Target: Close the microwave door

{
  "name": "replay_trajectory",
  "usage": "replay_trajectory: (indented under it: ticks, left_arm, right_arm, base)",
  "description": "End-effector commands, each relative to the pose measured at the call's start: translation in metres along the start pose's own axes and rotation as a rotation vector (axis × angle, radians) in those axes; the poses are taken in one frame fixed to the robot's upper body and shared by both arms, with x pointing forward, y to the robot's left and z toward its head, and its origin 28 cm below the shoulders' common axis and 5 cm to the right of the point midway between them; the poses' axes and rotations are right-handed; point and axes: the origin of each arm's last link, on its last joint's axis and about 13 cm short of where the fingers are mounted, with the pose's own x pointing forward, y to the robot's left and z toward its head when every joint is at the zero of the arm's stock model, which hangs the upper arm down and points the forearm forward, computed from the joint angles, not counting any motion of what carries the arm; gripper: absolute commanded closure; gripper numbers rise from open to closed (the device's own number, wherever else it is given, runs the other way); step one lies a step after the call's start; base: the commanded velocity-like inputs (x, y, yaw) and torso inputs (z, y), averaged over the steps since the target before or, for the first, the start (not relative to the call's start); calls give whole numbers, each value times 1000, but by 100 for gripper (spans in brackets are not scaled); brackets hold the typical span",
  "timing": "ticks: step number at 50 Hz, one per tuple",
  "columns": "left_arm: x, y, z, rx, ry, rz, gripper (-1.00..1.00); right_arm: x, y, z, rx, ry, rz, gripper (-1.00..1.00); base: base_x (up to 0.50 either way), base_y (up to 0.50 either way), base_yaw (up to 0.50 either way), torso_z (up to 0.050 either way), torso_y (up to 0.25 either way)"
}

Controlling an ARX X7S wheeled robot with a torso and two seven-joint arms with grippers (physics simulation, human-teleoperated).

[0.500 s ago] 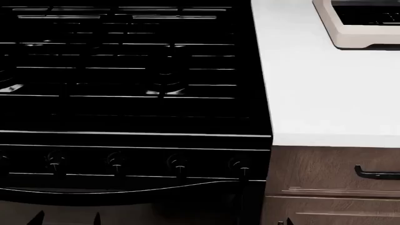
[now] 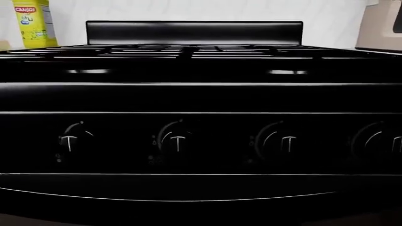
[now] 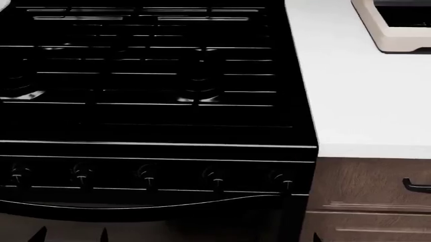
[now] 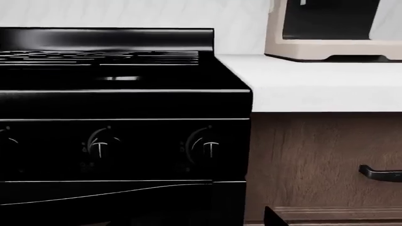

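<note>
The whole head view is sliding to the right across the picture. The black stove (image 3: pixel 155 101) is taking up more of the frame, and a fifth knob (image 3: pixel 18 175) is coming into sight at its left end. The white counter (image 3: pixel 364 101) is shrinking toward the right edge. The cream microwave (image 3: pixel 394 27) is moving further into the top right corner, and the drawer handle (image 3: pixel 417 185) is getting cut off.

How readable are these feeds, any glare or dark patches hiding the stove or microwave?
Head view: stove nearly pure black, grates shown only by thin highlights; white counter flat and bright. Left wrist view: knobs sharp. Right wrist view: microwave cropped at the frame's edge, its opening dark.
</note>
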Motion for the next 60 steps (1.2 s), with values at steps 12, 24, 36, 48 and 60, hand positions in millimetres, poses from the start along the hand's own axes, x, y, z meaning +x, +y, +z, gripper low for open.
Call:
replay_trajectory:
  ticks: [12,24,36,48,60]
  left_arm:
    - [0,1,0,1,-7,2,-100]
    - [0,2,1,1,-10,3,-100]
    - [0,1,3,2,-29,-5,-100]
    - [0,2,3,-1,-27,1,-100]
    - [-1,1,3,-1,-31,-1,-100]
  right_arm:
    - [0,1,2,-5,-14,-8,-100]
    - [0,0,1,-1,-14,-8,-100]
    - [-1,0,1,-3,-12,-7,-100]
    - [-1,0,1,-6,-8,-10,-100]
    - [-1,0,1,-8,-10,-8,-100]
  base:
    - [0,500,0,0,0]
    - [0,500,0,0,0]
    - [0,500,0,0,0]
    - [0,500,0,0,0]
    - [0,500,0,0,0]
